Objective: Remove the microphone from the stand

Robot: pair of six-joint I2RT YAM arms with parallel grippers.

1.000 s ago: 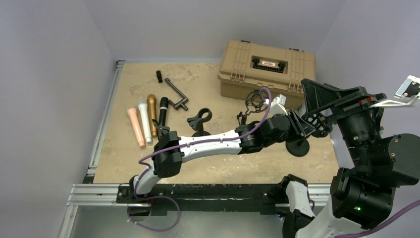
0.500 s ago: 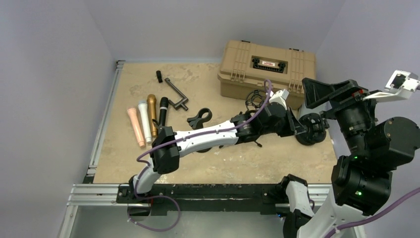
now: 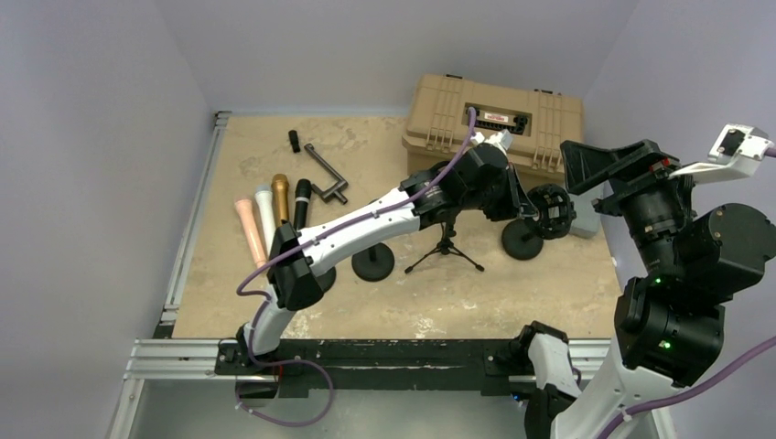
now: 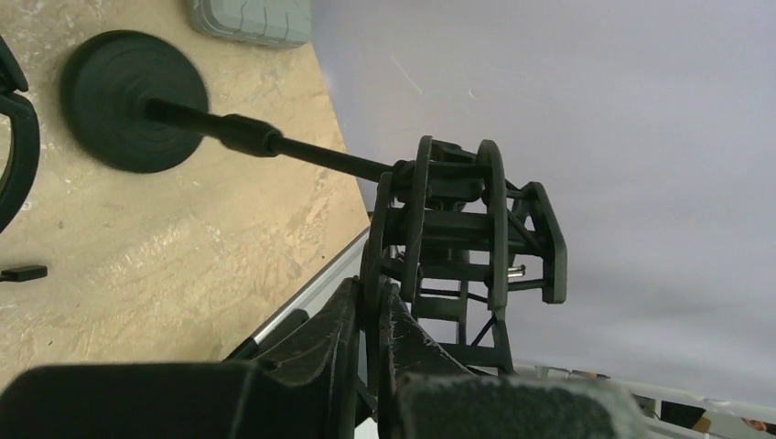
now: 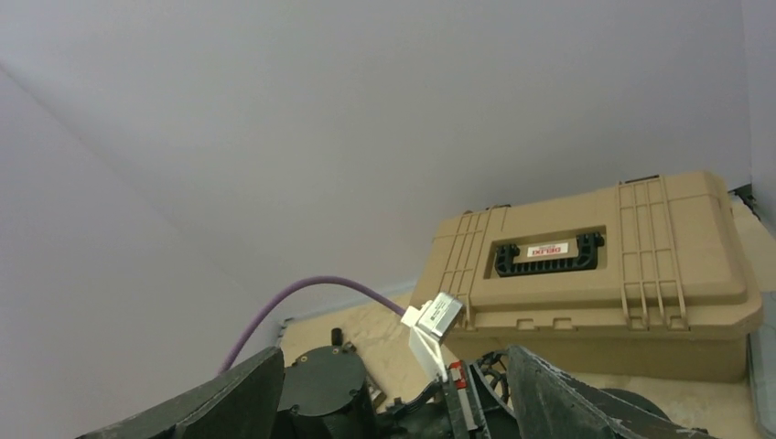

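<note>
My left gripper [image 3: 526,206] [image 4: 382,294] is shut on a ring of the black shock mount [image 4: 467,229] [image 3: 549,212] that tops a stand. The stand's thin rod [image 4: 274,144] runs down to a round black base [image 4: 133,101] [image 3: 522,240], and the whole stand leans over. I see no microphone inside the mount's cage in the left wrist view. Several microphones [image 3: 280,201] lie in a row at the table's left: pink, white, gold and black. My right gripper [image 3: 611,174] [image 5: 393,402] hangs open above the table's right side, nothing between its fingers.
A tan hard case [image 3: 494,123] [image 5: 595,265] stands at the back right. A small tripod stand [image 3: 446,249] and a round-based clip stand [image 3: 373,263] sit mid-table under my left arm. A metal crank [image 3: 325,178] and a grey-green box [image 4: 252,18] lie nearby.
The left jaws closed on the mount's ring. The left arm then swung back and left, carrying the mount and shifting the stand's base toward the case. The right wrist shifted slightly.
</note>
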